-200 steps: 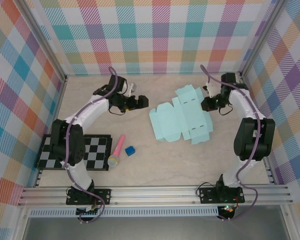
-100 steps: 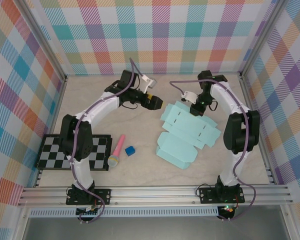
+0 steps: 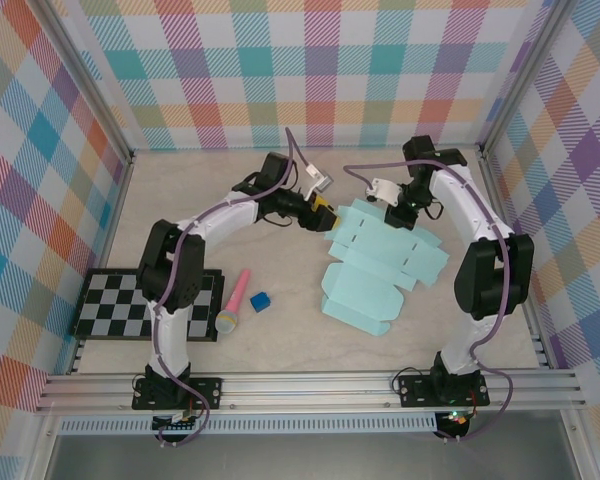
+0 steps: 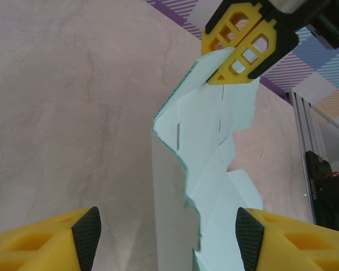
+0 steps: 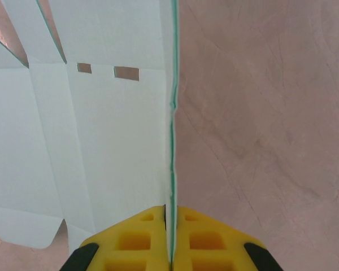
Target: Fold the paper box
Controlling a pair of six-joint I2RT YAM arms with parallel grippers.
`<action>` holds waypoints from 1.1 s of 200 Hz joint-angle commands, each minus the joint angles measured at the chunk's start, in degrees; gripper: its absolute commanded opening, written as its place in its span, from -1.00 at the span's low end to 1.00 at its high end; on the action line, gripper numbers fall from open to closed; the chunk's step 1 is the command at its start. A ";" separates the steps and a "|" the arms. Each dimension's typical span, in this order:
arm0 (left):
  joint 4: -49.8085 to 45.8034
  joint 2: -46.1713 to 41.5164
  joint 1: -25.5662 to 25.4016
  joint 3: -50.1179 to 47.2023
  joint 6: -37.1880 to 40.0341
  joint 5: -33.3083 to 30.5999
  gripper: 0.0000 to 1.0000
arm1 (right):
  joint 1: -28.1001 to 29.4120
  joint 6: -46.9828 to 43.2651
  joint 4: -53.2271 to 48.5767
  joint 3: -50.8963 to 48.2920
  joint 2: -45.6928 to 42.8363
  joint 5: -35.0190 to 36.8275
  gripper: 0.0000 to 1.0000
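Note:
The paper box (image 3: 380,265) is a flat pale mint die-cut sheet with flaps, lying in the middle of the table with its far edge lifted. My right gripper (image 3: 400,212) is shut on that raised edge; in the right wrist view the thin card edge (image 5: 172,113) runs straight into the closed yellow fingers (image 5: 170,226). My left gripper (image 3: 322,212) is at the sheet's far left corner. It stands open, and the upright card (image 4: 175,186) sits between its two pads (image 4: 87,237) without touching either. The right gripper's fingers (image 4: 243,45) pinch the far end of the sheet.
A pink microphone-shaped toy (image 3: 234,300) and a tiny dark blue cube (image 3: 260,300) lie left of the sheet. A black and white checkerboard (image 3: 120,305) sits at the near left. Plaid walls and aluminium rails (image 3: 310,385) enclose the table.
Both arms have swung inward. The right gripper has turned the sheet and lifted its edge. The left gripper has moved right to straddle the sheet, its jaws narrower than before.

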 commanded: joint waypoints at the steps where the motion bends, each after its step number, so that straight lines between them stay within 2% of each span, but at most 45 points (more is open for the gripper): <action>1: 1.91 1.88 -1.09 0.75 2.22 1.67 0.29 | 0.26 -1.76 -0.86 1.54 -0.46 -3.22 -1.00; 14: 1.17 2.21 -1.63 1.02 3.26 0.42 0.09 | 0.26 -1.84 -0.73 1.46 -0.75 -3.07 -1.00; 33: 3.94 2.33 -1.72 0.48 0.74 -1.16 -0.37 | 0.26 -1.74 -0.51 1.46 -0.84 -3.32 -1.00; 53: 8.52 1.46 -1.76 -1.27 -2.00 -2.18 -0.59 | 0.26 -0.43 0.35 1.63 -0.84 -4.32 -1.00; 62: 10.23 0.98 -1.75 -2.03 -3.19 -3.16 -0.68 | 0.27 2.30 1.03 2.47 -0.65 -5.22 -0.83; 75: 13.47 0.19 -1.74 -3.64 -5.84 -5.09 -0.84 | 0.18 5.54 3.42 3.29 -0.81 -6.34 -0.69; 79: 14.68 0.11 -1.75 -4.20 -7.23 -6.07 -0.87 | 0.18 7.04 4.69 3.28 -0.91 -6.22 -0.58; 87: 16.94 0.14 -1.75 -5.26 -10.16 -7.75 -0.91 | 0.20 10.09 7.03 3.43 -1.12 -6.07 -0.42; 126: 33.26 -0.20 -1.75 -14.36 -27.06 -16.52 -1.00 | 0.20 24.27 17.86 3.02 -3.49 -3.62 0.02; 146: 32.76 -0.88 -1.75 -15.94 -31.14 -21.24 -1.00 | 0.26 32.94 21.68 2.36 -5.59 -4.33 0.11; 162: 30.23 -1.53 -1.75 -16.18 -34.34 -23.26 -1.00 | 0.75 45.46 27.13 -1.16 -7.62 -3.43 0.42; 179: 28.34 -3.10 -1.70 -17.48 -38.36 -25.58 -1.00 | 1.69 54.52 27.07 -4.69 -8.94 -6.22 0.42; 196: 26.79 -5.40 -1.75 -19.29 -42.37 -27.57 -1.00 | 3.74 64.62 24.93 -8.23 -8.81 -2.65 0.37; 208: 26.97 -6.65 -1.75 -20.47 -45.48 -27.46 -1.00 | 4.64 70.13 24.33 -10.99 -8.22 -5.37 0.37; 220: 26.31 -7.08 -1.66 -21.12 -48.59 -26.73 -1.00 | 5.84 73.97 27.84 -16.23 -8.86 -8.60 0.35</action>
